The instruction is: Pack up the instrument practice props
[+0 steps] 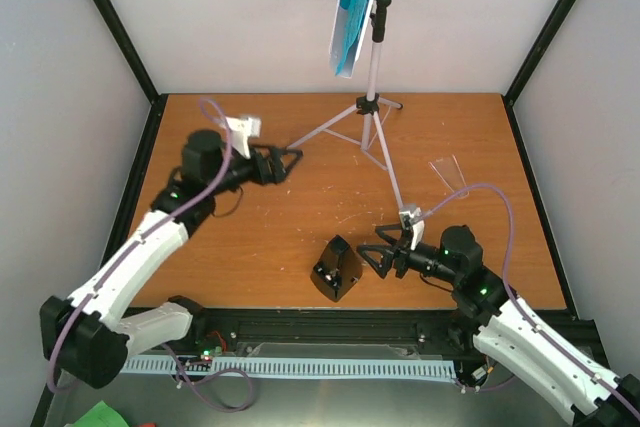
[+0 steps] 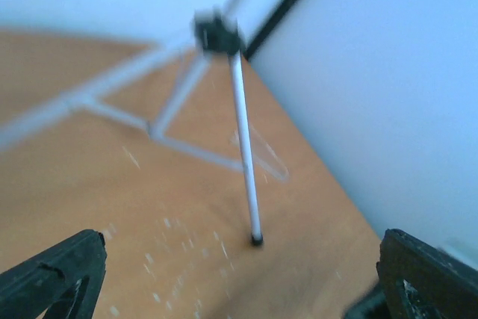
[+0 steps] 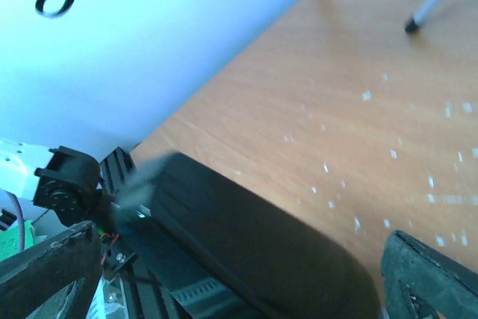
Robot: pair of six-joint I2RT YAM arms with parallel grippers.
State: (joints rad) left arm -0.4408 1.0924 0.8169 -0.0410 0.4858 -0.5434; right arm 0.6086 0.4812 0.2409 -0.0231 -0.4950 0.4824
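The grey tripod music stand point(image 1: 368, 105) stands at the back middle. Its tray holds the cyan sheet-music pages point(image 1: 352, 7) high up. The black pyramid metronome point(image 1: 337, 269) sits at the front middle. My left gripper point(image 1: 290, 159) is open and empty, just left of the tip of the stand's left leg. In the left wrist view the stand's legs point(image 2: 243, 140) lie ahead of that gripper point(image 2: 239, 293). My right gripper point(image 1: 372, 255) is open, close to the metronome's right side. In the right wrist view the metronome point(image 3: 246, 244) fills the space ahead of that gripper point(image 3: 239, 293), not gripped.
A clear plastic sheet point(image 1: 447, 169) lies flat on the wooden table point(image 1: 250, 237) at the right, beyond the stand's front leg point(image 1: 395, 187). White walls with black frame posts point(image 1: 115, 17) close in the table. The black rail point(image 1: 330, 327) runs along the near edge.
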